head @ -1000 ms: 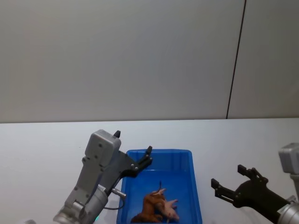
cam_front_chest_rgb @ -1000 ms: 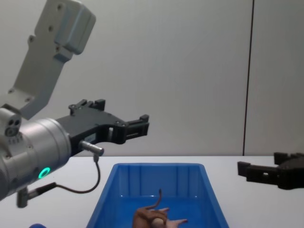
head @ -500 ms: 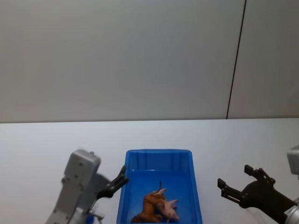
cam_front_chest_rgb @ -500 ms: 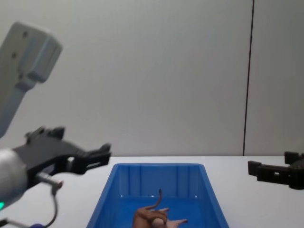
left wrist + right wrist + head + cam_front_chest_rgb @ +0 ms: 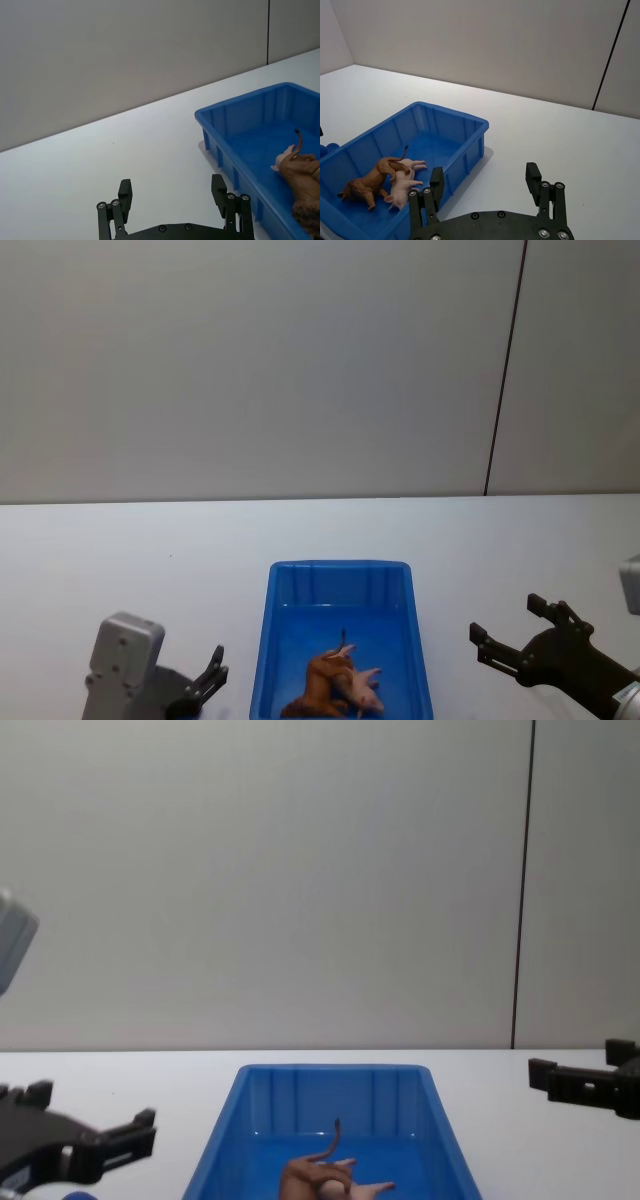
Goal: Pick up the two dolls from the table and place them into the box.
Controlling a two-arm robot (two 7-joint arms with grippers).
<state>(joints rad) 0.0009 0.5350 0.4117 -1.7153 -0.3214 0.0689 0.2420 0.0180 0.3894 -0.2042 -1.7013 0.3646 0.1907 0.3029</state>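
I see both dolls lying inside the blue box [image 5: 340, 640] at lower centre of the head view: the brown lion [image 5: 367, 182] and the pink pig [image 5: 402, 182] touching, on their sides. My left gripper [image 5: 205, 690] sits low at lower left, beside the box, fingers apart and empty. My right gripper [image 5: 520, 635] hangs at lower right, well clear of the box, also spread and empty, over the white table [image 5: 130, 560]. The right wrist view separates the two figurines; the chest view gives me just the lion's raised tail and a few legs.

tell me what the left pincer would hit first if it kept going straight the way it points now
Probably nothing: the open left pincer points across bare table toward the back wall, passing beside the box.
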